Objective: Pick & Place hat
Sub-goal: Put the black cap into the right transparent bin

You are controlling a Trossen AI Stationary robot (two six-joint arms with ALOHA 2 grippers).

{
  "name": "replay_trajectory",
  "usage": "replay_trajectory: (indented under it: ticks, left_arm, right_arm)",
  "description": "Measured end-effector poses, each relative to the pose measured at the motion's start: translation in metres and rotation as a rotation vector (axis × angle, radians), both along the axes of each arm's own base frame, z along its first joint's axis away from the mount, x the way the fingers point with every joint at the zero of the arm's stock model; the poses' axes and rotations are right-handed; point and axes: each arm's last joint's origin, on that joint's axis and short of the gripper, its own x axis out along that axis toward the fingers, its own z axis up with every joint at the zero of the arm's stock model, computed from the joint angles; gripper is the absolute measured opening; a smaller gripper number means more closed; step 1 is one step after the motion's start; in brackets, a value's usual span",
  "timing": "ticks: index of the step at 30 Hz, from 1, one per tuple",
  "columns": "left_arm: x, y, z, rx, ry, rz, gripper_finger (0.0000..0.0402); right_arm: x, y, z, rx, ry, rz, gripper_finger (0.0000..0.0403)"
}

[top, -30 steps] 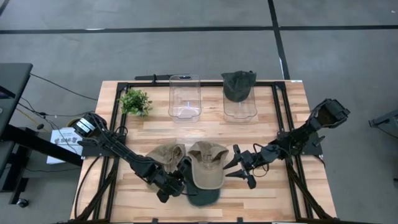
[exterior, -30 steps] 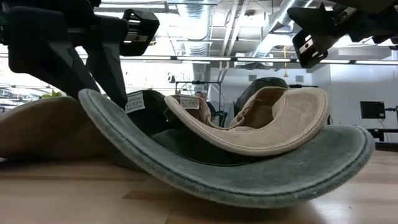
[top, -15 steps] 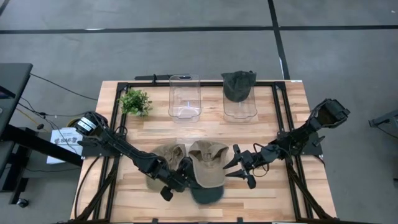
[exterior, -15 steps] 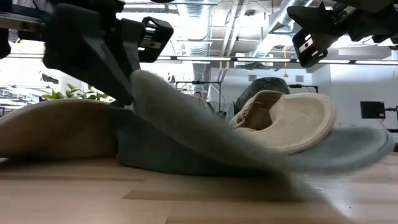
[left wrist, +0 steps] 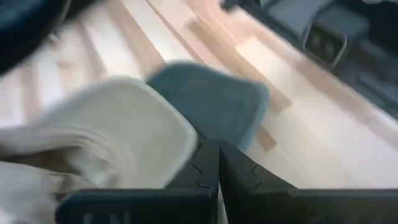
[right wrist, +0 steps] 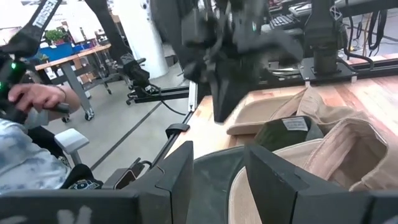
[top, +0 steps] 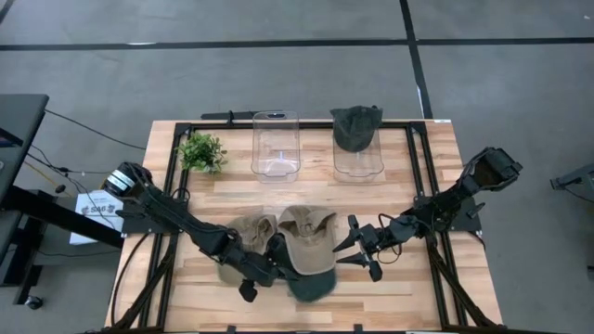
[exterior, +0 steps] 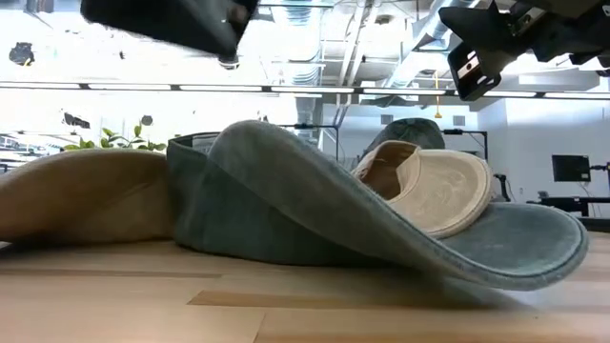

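The dark green denim cap [top: 311,283] is lying on the table below the closed, empty left gripper [top: 277,270]; the right gripper [top: 357,247] is waiting half-open, empty.

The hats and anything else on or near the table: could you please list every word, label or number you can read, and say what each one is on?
Nothing here can be read with confidence.
White sewn-in tag inside the dark green hat: print too small to read.
White sheet beside the table's left edge: dark lettering, too small to read.
White mark on the right pincer: too blurred to read.
Tan hats and clear bins: no visible text.
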Motion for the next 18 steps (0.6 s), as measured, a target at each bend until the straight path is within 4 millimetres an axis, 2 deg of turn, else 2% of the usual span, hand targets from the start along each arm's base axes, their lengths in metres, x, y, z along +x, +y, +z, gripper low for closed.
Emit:
replay_trajectory:
  ticks: [6, 9, 13, 18]
  left_arm:
    - [-0.017, 0.011, 0.053, -0.129, -0.138, 0.026, 0.0003]
    - [-0.025, 0.013, 0.067, -0.238, -0.134, 0.005, 0.0003]
    - [-0.024, 0.008, 0.060, -0.260, -0.087, -0.039, 0.0003]
    - [-0.010, 0.000, 0.027, -0.235, 0.017, 0.000, 0.0010]
  right_arm:
    - [0.000, -0.001, 0.000, -0.001, -0.002, -0.022, 0.0134]
    - [0.000, -0.001, 0.000, -0.001, -0.002, -0.021, 0.0134]
    - [0.000, -0.001, 0.000, -0.002, -0.001, -0.020, 0.0134]
    - [0.000, -0.001, 0.000, -0.002, 0.001, -0.019, 0.0134]
